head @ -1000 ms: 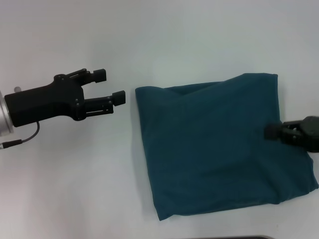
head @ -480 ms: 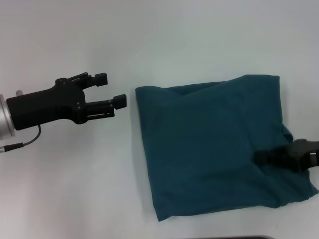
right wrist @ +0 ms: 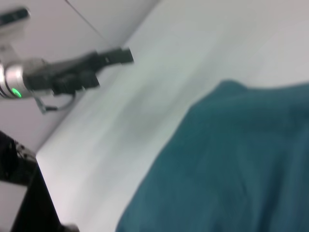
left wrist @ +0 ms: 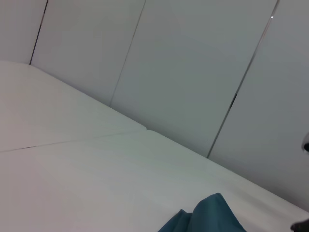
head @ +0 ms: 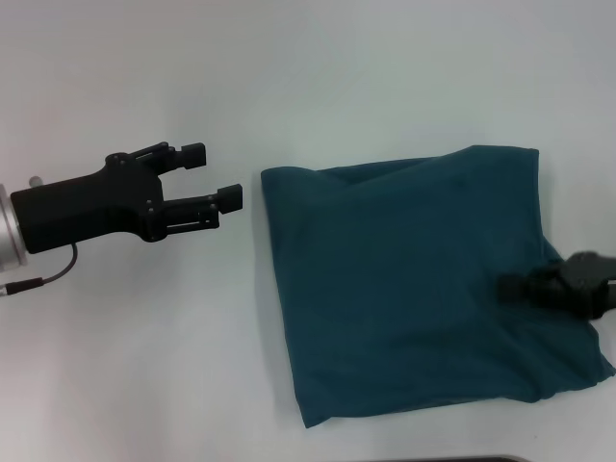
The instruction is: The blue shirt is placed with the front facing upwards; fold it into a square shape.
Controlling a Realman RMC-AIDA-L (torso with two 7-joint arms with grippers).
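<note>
A plain white table (head: 144,366) carries the blue shirt (head: 414,279), folded into a rough square.

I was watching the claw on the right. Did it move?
Yes. The right end effector slid down along the shirt's right edge, away from the shirt's far top corner, toward the robot.

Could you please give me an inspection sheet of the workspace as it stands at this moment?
Surface: white table, one faint seam line in the left wrist view.
Job's things: blue shirt folded into a rough square, plain side up, edges slightly uneven.
Clutter: nothing seen.
Grippers: left gripper open, hovering left of the shirt, apart from it; right gripper over the shirt's right edge.
Cables: thin dark cable below the left arm.
Surroundings: pale panelled wall.
</note>
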